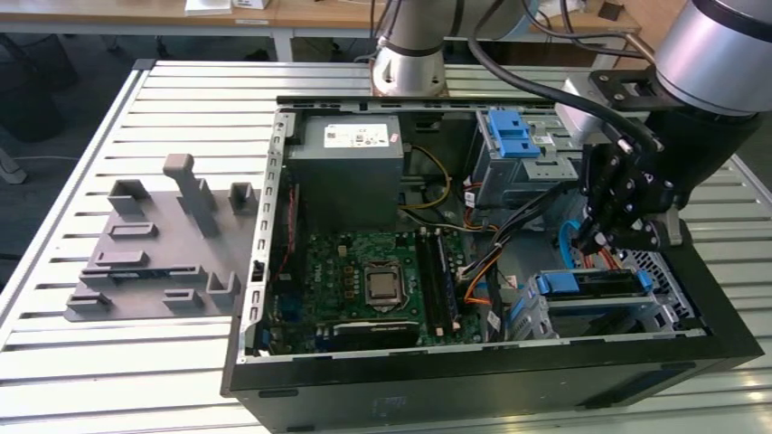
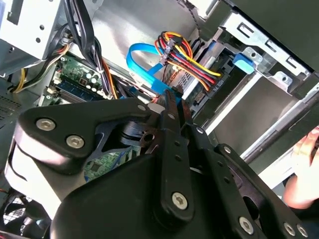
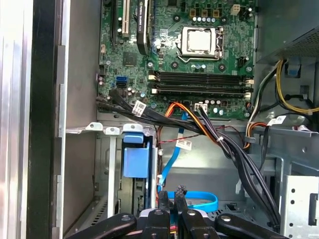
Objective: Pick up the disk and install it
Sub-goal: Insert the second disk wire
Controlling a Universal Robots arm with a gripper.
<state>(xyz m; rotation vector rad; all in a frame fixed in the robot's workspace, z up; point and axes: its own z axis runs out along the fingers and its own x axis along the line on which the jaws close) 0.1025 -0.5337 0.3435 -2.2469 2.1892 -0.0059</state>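
Exterior view: gripper (image 1: pixel 599 242) hangs inside the computer case (image 1: pixel 483 380), above the disk (image 1: pixel 594 282) seated in its bay; jaws closed on a cable.

Tight room inside the case
Cable bundle (image 3: pixel 219 139) and blue ribbon cable (image 3: pixel 199 199) crowd the pincer (image 3: pixel 169 206); drive cage (image 1: pixel 603 303) just beside.

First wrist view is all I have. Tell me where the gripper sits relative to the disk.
Observer: In the exterior view the gripper hangs just above the disk, which lies in a bay of the open case, toward the exterior view's right.
Operator: Describe what is outside the case.
Observer: A grey fixture lies on the slatted table, on the exterior view's left.
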